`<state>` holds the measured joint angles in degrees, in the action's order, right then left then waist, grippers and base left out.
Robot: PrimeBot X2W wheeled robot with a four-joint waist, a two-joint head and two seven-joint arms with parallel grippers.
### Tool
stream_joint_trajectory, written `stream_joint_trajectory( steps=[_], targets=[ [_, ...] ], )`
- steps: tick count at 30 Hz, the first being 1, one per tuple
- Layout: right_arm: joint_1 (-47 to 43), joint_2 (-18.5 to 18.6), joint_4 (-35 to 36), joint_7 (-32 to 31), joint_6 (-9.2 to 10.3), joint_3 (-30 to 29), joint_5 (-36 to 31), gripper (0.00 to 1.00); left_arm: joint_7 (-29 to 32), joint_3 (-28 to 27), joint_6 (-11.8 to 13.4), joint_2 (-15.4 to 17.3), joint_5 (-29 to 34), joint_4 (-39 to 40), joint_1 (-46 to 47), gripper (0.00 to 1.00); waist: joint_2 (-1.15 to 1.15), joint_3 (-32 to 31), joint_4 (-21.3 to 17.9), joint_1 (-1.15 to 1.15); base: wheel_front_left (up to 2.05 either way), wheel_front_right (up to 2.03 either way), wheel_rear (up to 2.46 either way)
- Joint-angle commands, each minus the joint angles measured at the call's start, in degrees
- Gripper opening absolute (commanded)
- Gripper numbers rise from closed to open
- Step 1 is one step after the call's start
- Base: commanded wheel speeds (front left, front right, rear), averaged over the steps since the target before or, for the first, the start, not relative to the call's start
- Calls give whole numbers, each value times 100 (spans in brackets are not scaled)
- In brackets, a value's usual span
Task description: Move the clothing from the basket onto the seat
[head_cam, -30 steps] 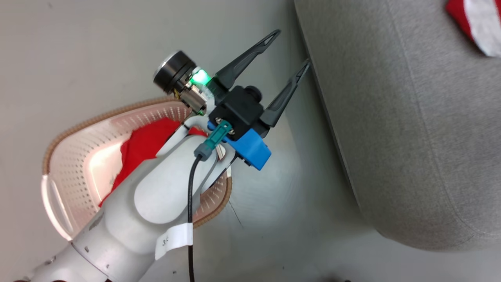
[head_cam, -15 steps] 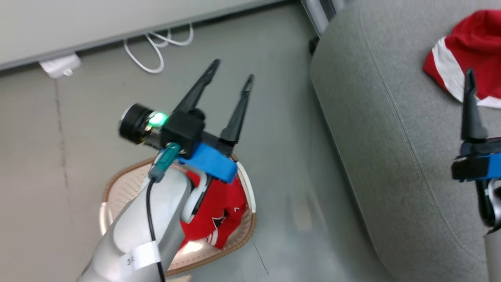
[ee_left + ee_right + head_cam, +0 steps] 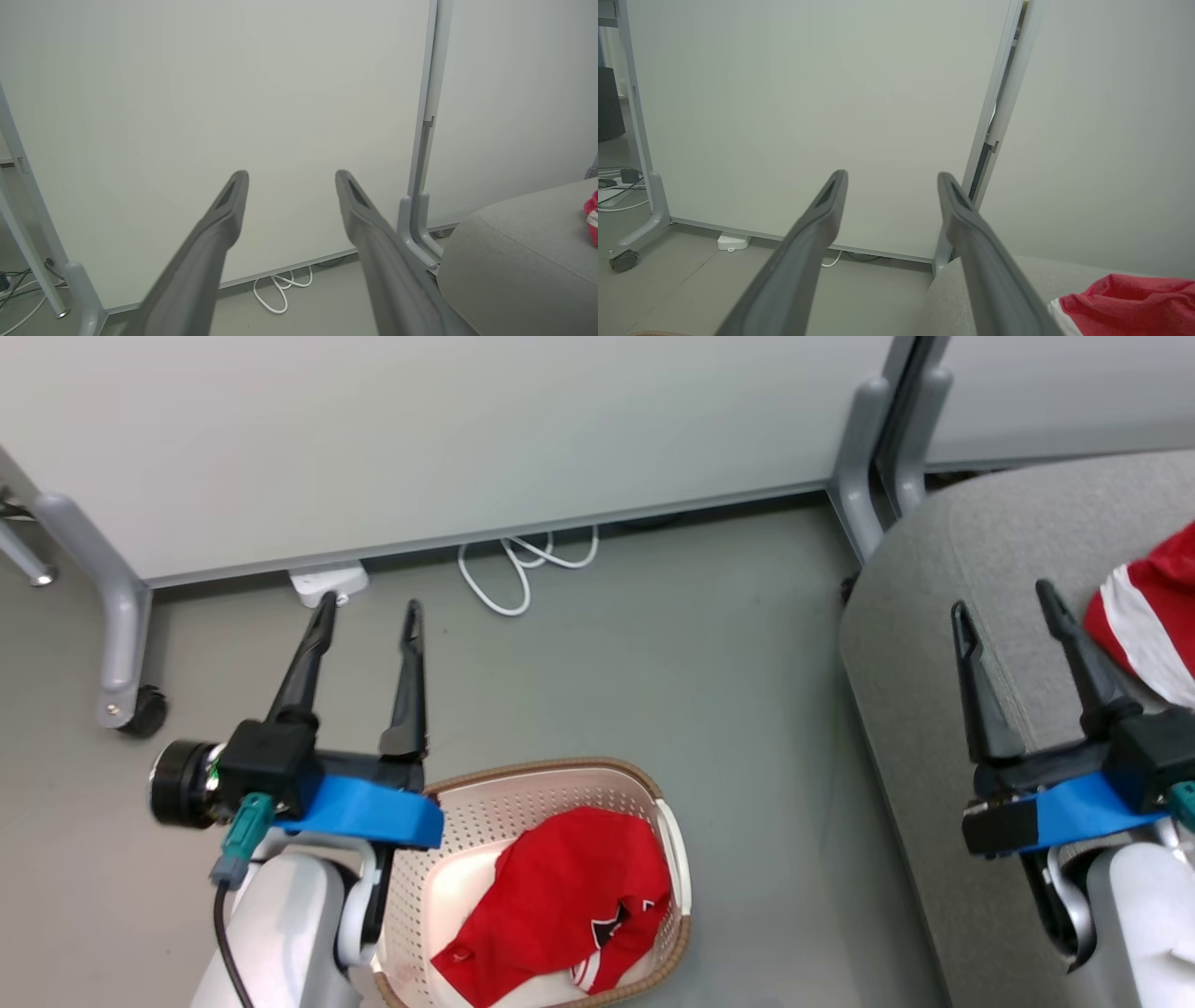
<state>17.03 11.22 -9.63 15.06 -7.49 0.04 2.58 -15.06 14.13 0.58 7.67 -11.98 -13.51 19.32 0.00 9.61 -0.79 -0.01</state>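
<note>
Saw both the left gripper [image 3: 370,604] and the right gripper [image 3: 1001,597] spread wide and empty, fingers pointing to 12 o'clock, with one red garment [image 3: 560,887] crumpled in the basket [image 3: 551,767] at 6 o'clock and a second garment [image 3: 1148,607] already on the seat [image 3: 980,523] at 3 o'clock. Judged a shallow dip likely to pinch only a loose fold, letting the garment slip out over the floor [image 3: 700,644]. Feared too a finger snagging the basket's holes and dragging it along.

We lose the near rim of the basket [image 3: 597,773] below the head view's edge; the seat [image 3: 990,541] and its striped garment [image 3: 1153,607] run off right. The print on the basketed garment [image 3: 560,905] is too small to read.
</note>
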Motion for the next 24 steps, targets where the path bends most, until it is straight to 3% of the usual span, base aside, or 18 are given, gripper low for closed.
stream_joint_trajectory(
  steps=[1,13,24],
  targets=[
    [-152,-38,-25,18,-1,12,39,100,-17,-117,-33,-28,54,59,-125,100,0,-140,141,1,0,0,0],
    [-841,-298,-239,18,-1,-63,133,100,-17,-1086,-386,-327,363,160,-965,100,0,-485,366,1,0,0,0],
    [-1202,-459,-356,18,-1,-63,154,100,-16,-1322,-595,-449,515,-98,-1216,100,0,-587,419,1,0,0,0]
  ],
)
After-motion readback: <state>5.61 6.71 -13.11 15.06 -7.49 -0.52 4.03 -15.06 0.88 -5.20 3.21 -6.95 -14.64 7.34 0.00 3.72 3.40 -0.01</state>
